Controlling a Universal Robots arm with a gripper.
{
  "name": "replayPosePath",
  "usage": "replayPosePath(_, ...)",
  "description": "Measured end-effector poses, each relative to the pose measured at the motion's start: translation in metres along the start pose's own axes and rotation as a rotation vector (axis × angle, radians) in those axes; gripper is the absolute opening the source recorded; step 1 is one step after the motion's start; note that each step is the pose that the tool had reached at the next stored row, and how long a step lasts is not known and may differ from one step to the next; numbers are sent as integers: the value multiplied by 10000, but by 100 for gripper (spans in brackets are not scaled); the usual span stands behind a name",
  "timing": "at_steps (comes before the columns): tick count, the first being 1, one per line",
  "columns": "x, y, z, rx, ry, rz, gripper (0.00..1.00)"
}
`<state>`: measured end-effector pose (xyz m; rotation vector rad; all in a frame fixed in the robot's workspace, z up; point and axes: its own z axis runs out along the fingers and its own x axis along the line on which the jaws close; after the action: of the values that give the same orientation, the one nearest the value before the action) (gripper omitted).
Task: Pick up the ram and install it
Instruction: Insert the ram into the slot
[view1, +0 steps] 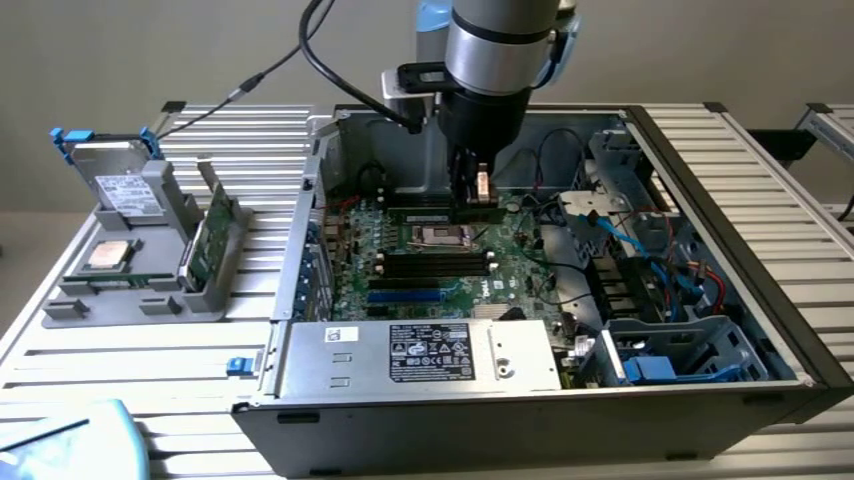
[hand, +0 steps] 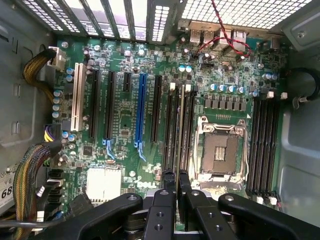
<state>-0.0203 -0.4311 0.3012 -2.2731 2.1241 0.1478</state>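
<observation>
Ram (view1: 482, 211) pinched in nearly closed claw (hand: 176, 177) over motherboard (hand: 123, 127) slots; power-supply label (view1: 431, 352) unreadable.

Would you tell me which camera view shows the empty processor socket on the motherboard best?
The wrist view: it looks straight down on the processor socket, so its metal frame and empty centre are plain. The exterior view shows the same socket small and at a slant, close to the gripper.

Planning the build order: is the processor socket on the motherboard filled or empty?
Empty: the processor socket shows a bare dark centre inside its metal frame, no silver chip seated.
</observation>
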Motion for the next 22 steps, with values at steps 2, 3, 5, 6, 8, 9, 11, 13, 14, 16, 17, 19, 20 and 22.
replayPosePath(2, -26, 0, 40, 1, -1, 8, 14)
replayPosePath(3, -38, 2, 58, 1, -2, 10, 14)
replayPosePath(5, -53, 5, 97, 1, -2, 9, 14)
replayPosePath(6, -56, 9, 115, 1, -1, 9, 14)
replayPosePath(8, -56, 20, 152, 1, -1, 9, 14)
replayPosePath(9, -55, 24, 170, 0, -1, 9, 14)
replayPosePath(11, -52, 26, 207, -1, 0, -5, 14)
replayPosePath(13, -49, 26, 243, -6, 1, -31, 14)
replayPosePath(14, -47, 26, 262, -9, 1, -45, 14)
replayPosePath(16, -44, 27, 297, -20, 3, -73, 14)
replayPosePath(17, -43, 27, 315, -25, 3, -87, 14)
replayPosePath(19, -40, 27, 352, -36, 3, -120, 14)
replayPosePath(20, -38, 27, 370, -42, 4, -137, 14)
replayPosePath(22, -35, 28, 406, -51, 5, -164, 14)
